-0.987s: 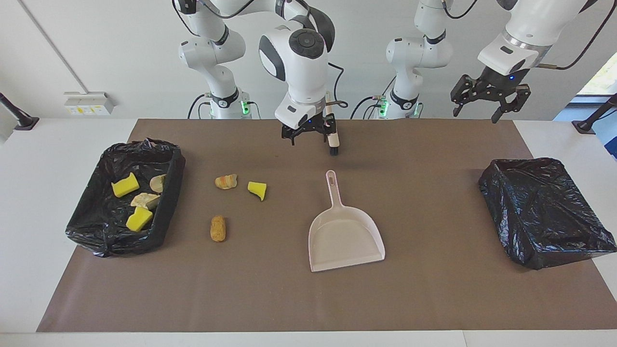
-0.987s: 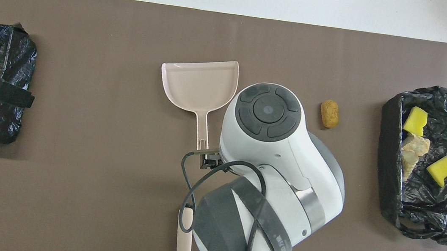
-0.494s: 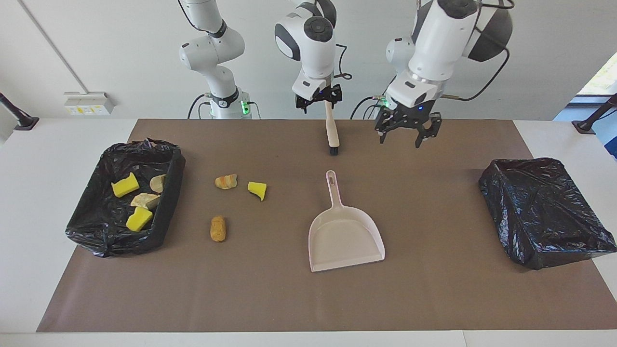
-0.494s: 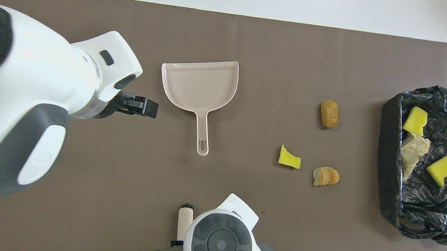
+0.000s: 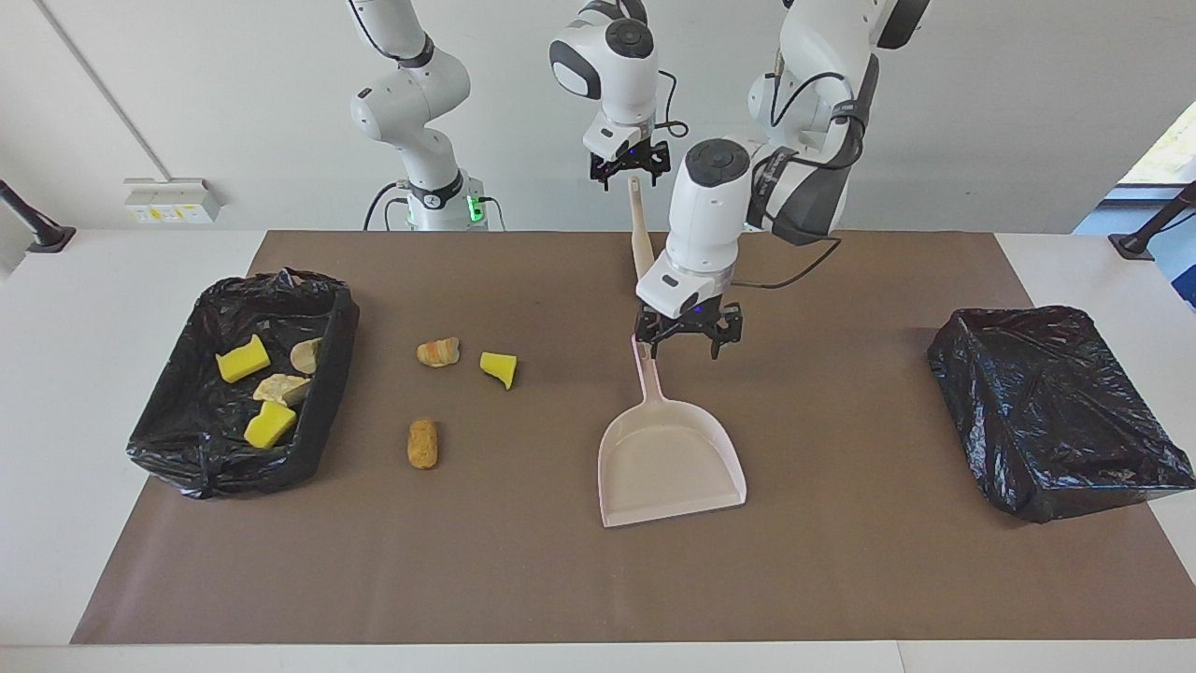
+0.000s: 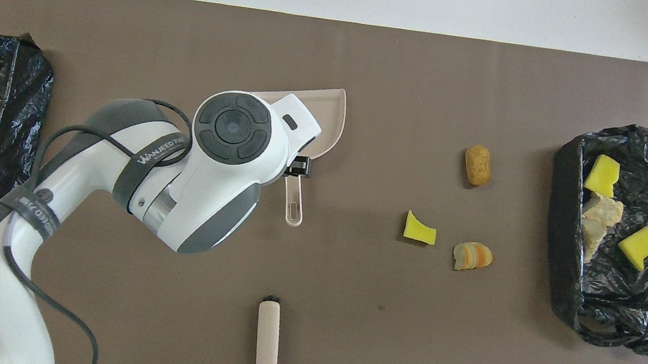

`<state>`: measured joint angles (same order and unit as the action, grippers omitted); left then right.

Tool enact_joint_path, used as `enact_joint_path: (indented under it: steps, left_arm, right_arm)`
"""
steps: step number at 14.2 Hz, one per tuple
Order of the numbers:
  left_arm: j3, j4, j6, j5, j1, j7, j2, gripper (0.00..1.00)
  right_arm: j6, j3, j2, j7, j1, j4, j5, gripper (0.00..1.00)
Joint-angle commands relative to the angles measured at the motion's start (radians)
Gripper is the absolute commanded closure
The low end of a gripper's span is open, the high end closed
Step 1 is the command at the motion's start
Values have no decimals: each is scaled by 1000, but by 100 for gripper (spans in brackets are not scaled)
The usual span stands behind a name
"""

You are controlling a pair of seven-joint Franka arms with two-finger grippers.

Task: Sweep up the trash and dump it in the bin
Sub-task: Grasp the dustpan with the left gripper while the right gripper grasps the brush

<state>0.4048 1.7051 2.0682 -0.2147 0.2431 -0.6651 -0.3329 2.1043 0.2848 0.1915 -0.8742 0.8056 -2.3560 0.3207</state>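
Your left gripper point(image 5: 689, 338) hung with fingers spread over the beige dustpan point(image 5: 669, 467) handle, while your right gripper point(image 5: 631, 171), also spread, hovered above the hand brush point(image 6: 266, 348).

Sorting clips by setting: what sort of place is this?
Likely a robotics lab: two robot arms at a white table with a brown mat, toy trash and bag-lined bins staged for practice.

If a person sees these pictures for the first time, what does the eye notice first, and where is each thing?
The left gripper hangs open over the handle of the beige dustpan at the middle of the mat. The right gripper is raised over the brush, near the robots. Three trash pieces lie loose between the dustpan and the bin that holds more pieces, toward the right arm's end.
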Motion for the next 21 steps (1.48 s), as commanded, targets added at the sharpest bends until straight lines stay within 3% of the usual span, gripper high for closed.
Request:
enact_joint_path:
  steps: [1, 7, 8, 9, 11, 13, 14, 15, 17, 19, 21]
  left_arm:
    - [14, -29, 15, -46, 21, -108, -58, 0]
    - [16, -22, 63, -87, 53, -136, -110, 0]
    - [16, -21, 63, -86, 53, -146, -110, 6]
    - [16, -19, 67, -87, 55, -171, -117, 10]
    - [16, -18, 76, -90, 55, -188, -129, 22]
    - [14, -21, 70, -94, 53, -186, -129, 43]
    - [14, -21, 69, -95, 51, -186, -127, 53]
    - [14, -19, 66, -109, 50, -185, -127, 69]
    - [16, -18, 61, -140, 45, -179, -127, 92]
    - [14, -18, 49, -140, 35, -139, -101, 100]
    - [14, -18, -11, -135, 7, 49, -43, 100]
  right_arm:
    - [104, -6, -55, -78, 62, -25, 21, 0]
    - [189, -6, -99, -80, 83, -57, 11, 0]
    - [206, -6, -118, -80, 81, -57, 3, 4]
    - [223, -6, -125, -77, 86, -58, 1, 18]
    - [214, -7, -126, -72, 95, -57, -11, 56]
    - [212, -7, -126, -78, 95, -52, -31, 65]
    - [212, -7, -126, -77, 95, -51, -31, 81]
    - [209, -7, -124, -80, 95, -49, -31, 100]
    - [192, -9, -119, -86, 90, -43, -31, 100]
    - [168, -16, -118, -74, 78, -26, -32, 100]
    - [82, -21, -80, -42, 32, -6, -32, 100]
